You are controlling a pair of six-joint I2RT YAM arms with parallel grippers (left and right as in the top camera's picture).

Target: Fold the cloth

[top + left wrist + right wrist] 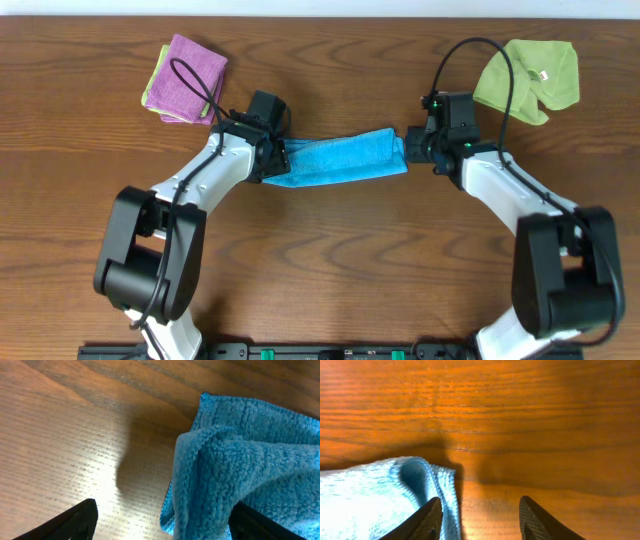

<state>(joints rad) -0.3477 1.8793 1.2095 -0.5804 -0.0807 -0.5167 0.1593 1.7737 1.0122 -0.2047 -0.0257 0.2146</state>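
Note:
The sky-blue cloth [340, 160] lies on the wooden table as a long narrow band, stretched between my two grippers. My left gripper [276, 158] is at the band's left end. In the left wrist view its fingers [75, 522] stand wide apart, and the bunched end of the cloth [240, 465] fills the right side of the gap. My right gripper [412, 146] is at the band's right end. Its jaws are open, the rolled cloth edge [427, 475] lies just by the left finger [427, 520], and bare wood shows between the fingers.
A folded purple cloth [192, 62] rests on a lime-green one at the back left. Another lime-green cloth [530, 78] lies crumpled at the back right. Black cables arc above both wrists.

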